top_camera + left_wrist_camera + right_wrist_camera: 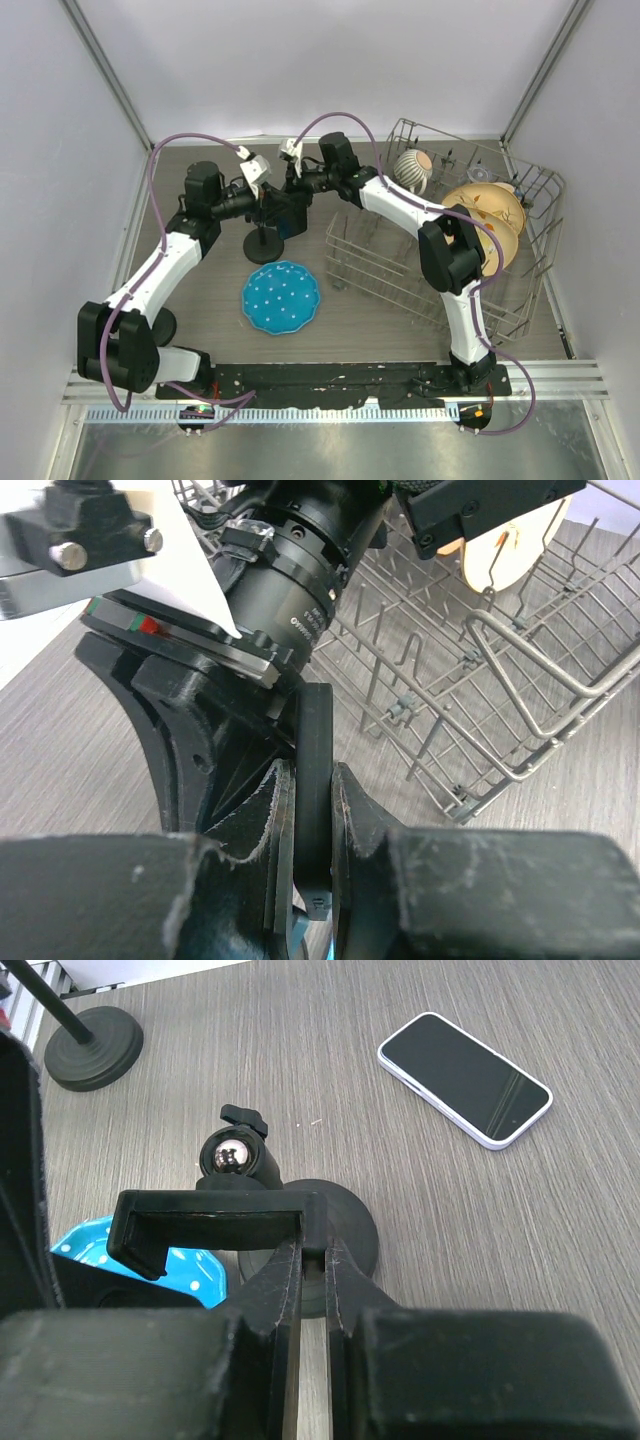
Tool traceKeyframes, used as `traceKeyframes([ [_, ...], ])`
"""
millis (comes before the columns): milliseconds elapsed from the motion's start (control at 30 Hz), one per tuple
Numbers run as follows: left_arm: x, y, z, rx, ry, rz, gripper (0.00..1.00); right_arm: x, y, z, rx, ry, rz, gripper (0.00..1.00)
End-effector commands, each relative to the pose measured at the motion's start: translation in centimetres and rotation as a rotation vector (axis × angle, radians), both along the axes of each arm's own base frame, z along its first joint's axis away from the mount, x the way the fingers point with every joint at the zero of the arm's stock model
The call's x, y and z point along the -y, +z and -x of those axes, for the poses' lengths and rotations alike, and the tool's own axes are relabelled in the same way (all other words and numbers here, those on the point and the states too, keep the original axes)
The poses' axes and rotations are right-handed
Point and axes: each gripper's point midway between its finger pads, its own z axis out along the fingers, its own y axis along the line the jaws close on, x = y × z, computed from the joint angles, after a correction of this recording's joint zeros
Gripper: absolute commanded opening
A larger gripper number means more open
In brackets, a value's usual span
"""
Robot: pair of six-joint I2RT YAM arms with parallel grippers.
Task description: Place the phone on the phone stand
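The phone (465,1078), white-edged with a dark screen, lies flat on the table in the right wrist view, beyond the stand; I cannot make it out in the top view. The black phone stand (322,1222) has a round base, a ball joint (232,1156) and a clamp bracket (215,1222); it also shows in the top view (288,214). My right gripper (313,1260) (298,188) is shut on the end of the bracket. My left gripper (312,810) (274,192) is shut on a flat black edge of the same stand (312,750).
A blue dotted plate (281,297) lies near the stand. A second round black base with a thin pole (263,247) stands to its left. A wire dish rack (400,285) with a cup and plates fills the right side. Walls enclose the table.
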Motion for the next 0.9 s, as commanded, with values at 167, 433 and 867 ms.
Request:
traceKeyframes([
  [167, -0.9, 6.0, -2.9, 0.225, 0.069, 0.120, 0.00, -0.1, 1.4, -0.2, 0.012, 0.036, -0.042, 0.01],
  [433, -0.9, 6.7, -3.7, 0.219, 0.056, 0.177, 0.00, -0.1, 1.4, 0.0, 0.000, 0.048, -0.047, 0.01],
  [867, -0.6, 5.4, -5.0, 0.174, 0.037, 0.166, 0.00, -0.9, 2.1, 0.9, -0.018, 0.095, -0.068, 0.01],
])
